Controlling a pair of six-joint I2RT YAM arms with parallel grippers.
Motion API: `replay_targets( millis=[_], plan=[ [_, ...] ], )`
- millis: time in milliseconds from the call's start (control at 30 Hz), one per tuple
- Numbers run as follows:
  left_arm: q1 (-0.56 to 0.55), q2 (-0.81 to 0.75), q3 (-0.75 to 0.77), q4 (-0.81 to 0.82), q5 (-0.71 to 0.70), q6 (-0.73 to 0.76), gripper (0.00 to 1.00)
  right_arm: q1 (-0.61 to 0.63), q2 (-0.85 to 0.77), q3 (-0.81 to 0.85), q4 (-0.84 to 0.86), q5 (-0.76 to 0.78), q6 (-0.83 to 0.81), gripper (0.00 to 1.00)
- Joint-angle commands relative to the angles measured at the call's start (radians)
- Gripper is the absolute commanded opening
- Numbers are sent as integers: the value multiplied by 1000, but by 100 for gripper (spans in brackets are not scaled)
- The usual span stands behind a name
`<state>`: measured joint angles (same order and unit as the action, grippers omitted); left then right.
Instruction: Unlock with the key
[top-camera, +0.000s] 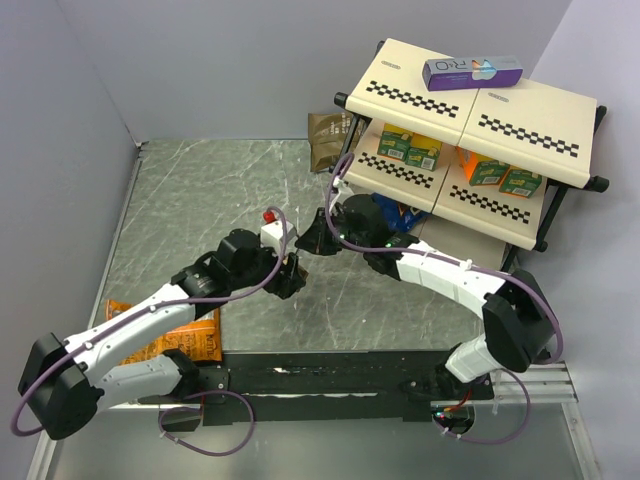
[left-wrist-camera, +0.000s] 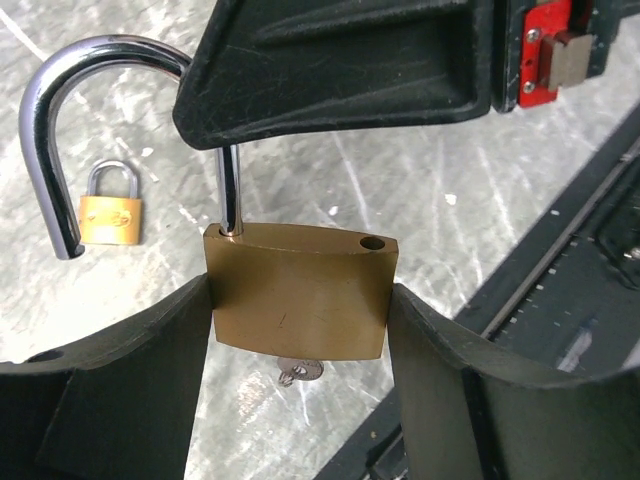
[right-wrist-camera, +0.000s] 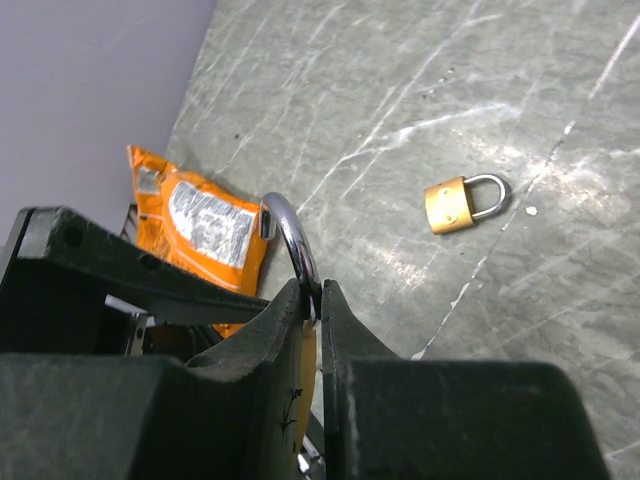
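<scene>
Top view: left claw (top-camera: 288, 275) and right claw (top-camera: 318, 238) are seen close together over tabletop (top-camera: 200, 200).
Left wrist: brass block padlock (left-wrist-camera: 298, 310) is clamped in left claw; tiny silvery metal key (left-wrist-camera: 300, 372) is lodged at its 6 o'clock.
Right wrist: curved silver shackle (right-wrist-camera: 292, 232) is pinched, claw near-closed.
Handling: key is judged light, slippery; bow to be pinched.

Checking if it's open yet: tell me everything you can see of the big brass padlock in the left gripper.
The brass padlock has a plain brass body, upright, clamped at its sides by the left gripper. Its chrome shackle is open: one leg seated, free end swung out, empty hole showing. The right gripper pinches the shackle. A silvery key protrudes underneath.
</scene>
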<state>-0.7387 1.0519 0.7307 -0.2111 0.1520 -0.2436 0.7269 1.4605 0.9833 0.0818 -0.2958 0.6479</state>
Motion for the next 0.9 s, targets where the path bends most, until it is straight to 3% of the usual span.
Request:
replay_targets(
  millis=[0, 533, 633, 733, 767, 867],
  plan=[
    [-5, 34, 64, 4, -203, 3, 1, 23, 4, 69, 13, 6, 81, 0],
    [-53, 190, 157, -42, -270, 6, 1, 25, 69, 58, 65, 58, 124, 2],
    [-53, 221, 173, -60, -253, 6, 1, 20, 67, 46, 85, 57, 122, 16],
    [-41, 241, 179, -76, -246, 9, 1, 11, 57, -4, 172, 12, 128, 38],
    [-33, 247, 180, -77, -229, 6, 1, -4, 48, -20, 193, 1, 133, 52],
    [10, 264, 188, -83, -197, -8, 1, -41, 12, -87, 260, -29, 148, 72]
  ],
)
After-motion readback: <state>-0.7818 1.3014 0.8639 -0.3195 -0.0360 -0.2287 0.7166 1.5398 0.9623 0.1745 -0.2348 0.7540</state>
